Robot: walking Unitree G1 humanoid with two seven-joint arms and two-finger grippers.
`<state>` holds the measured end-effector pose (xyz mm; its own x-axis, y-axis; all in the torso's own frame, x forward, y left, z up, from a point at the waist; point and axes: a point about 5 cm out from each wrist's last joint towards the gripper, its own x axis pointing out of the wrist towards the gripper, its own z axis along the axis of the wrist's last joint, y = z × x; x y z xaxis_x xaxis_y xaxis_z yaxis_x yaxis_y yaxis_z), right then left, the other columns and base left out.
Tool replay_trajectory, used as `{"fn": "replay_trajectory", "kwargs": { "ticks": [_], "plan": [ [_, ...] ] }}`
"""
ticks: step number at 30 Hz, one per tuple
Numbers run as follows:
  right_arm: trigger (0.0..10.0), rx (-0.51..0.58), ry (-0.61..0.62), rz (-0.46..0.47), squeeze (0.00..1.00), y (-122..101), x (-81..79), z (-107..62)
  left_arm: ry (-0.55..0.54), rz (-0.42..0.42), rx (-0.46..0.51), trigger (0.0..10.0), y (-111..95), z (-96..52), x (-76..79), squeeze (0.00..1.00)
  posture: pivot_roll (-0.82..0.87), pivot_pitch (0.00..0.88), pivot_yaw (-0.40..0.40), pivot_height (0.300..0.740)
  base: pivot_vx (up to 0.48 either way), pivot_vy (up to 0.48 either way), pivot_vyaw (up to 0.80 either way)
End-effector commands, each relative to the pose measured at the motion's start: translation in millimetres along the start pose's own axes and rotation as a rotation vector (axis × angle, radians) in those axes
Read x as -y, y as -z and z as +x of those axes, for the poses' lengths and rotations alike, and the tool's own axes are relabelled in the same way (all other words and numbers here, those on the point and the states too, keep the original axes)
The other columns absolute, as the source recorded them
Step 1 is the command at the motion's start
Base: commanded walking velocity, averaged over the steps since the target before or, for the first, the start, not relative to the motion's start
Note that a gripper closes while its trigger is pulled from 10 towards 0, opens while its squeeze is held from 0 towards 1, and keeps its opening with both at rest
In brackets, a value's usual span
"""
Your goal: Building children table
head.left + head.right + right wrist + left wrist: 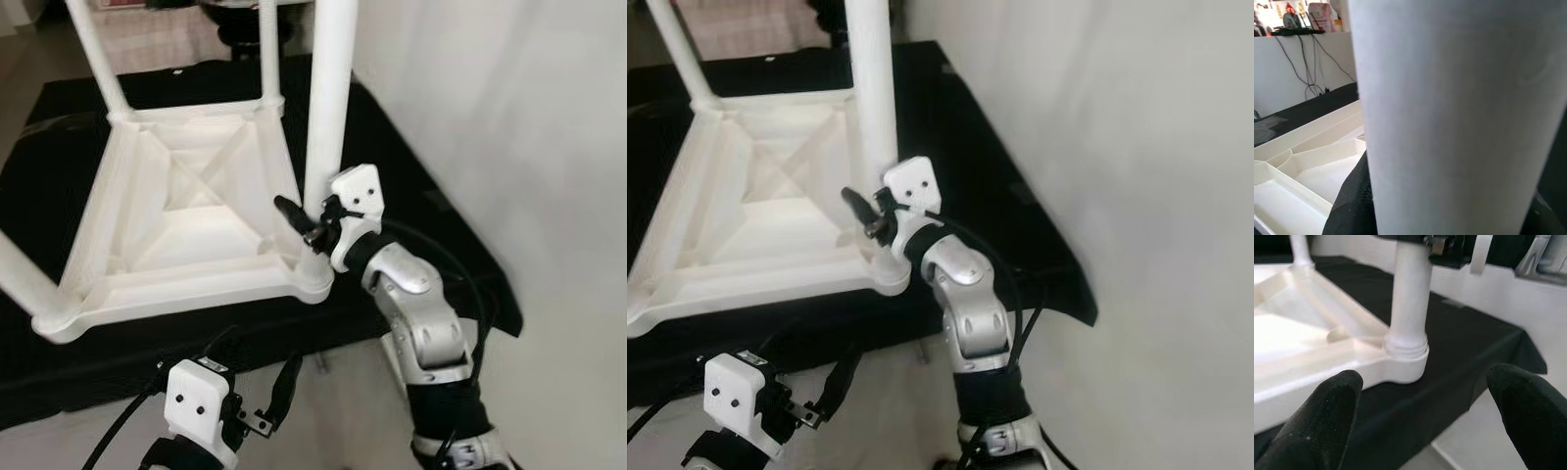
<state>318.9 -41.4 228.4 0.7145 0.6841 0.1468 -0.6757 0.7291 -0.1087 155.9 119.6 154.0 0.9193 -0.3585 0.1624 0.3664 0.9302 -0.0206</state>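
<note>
Four white plastic legs rise from an upturned children's table (196, 211) that lies top-down on a tabletop (411, 186) draped in matte black cloth. The underside is a square moulded frame, smooth and slightly glossy, with diagonal ribs crossing at a recessed centre panel and a round socket at each corner. The legs are plain round tubes. The near right leg (328, 98) stands upright in its corner socket (1406, 363), and a ringed collar shows where tube meets socket.

The right pincer (312, 217) is at this leg just above the socket. Its black fingers (1352, 205) are open around the tube, one on each side, and the white tube blocks most of the right wrist view. The silver right arm (421, 323) reaches up from below, with black cables looping beside it.

The left pincer (266, 401) hangs low in front of the tabletop's near edge, apart from the table. Its two black fingers (1317, 423), with a fine pebbled texture, are spread wide and hold nothing. Between them, the left wrist view shows the socket corner and the cloth edge falling over the tabletop.

A plain white wall (509, 117) stands just beside the tabletop on the right. A dark round object at the far edge is too cropped to identify. Cables run down a far wall (1298, 63) in the right wrist view.
</note>
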Motion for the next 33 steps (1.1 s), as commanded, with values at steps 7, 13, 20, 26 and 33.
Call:
{"fn": "replay_trajectory", "kwargs": {
  "ticks": [7, 13, 20, 26, 33],
  "plan": [
    [10.0, -0.020, -0.393, 0.067, 1.00, -0.4, -9.2, 7.3, -0.018, -0.010, -0.006, 10.0, 1.3, -2.3, 1.5, 0.00, -0.03, 0.204, -0.049, 0.740, 0.000, 0.000, 0.00],
    [10.0, 0.002, -0.648, -0.036, 1.00, -15.7, -5.5, 6.2, -0.009, -0.017, -0.007, 10.0, 0.3, -3.2, 3.8, 0.00, -0.02, 0.214, -0.044, 0.740, 0.000, 0.000, 0.00],
    [10.0, -0.065, -0.902, -0.172, 0.00, -20.3, 6.2, 15.1, 0.000, -0.021, -0.015, 10.0, -1.8, -6.5, 7.2, 0.00, 0.01, 0.236, -0.045, 0.740, 0.000, 0.000, 0.00],
    [10.0, -0.107, -1.028, -0.176, 0.00, -25.5, 10.2, 19.9, -0.006, -0.021, -0.022, 10.0, -2.0, -9.0, 8.0, 0.00, -0.01, 0.242, -0.048, 0.740, 0.000, 0.000, 0.00],
    [0.0, -0.133, -1.147, -0.137, 0.00, -29.3, 17.3, 19.7, -0.004, -0.025, -0.028, 10.0, -1.6, -10.1, 8.5, 0.00, -0.01, 0.245, -0.043, 0.740, 0.000, 0.000, 0.00]
  ]
}}
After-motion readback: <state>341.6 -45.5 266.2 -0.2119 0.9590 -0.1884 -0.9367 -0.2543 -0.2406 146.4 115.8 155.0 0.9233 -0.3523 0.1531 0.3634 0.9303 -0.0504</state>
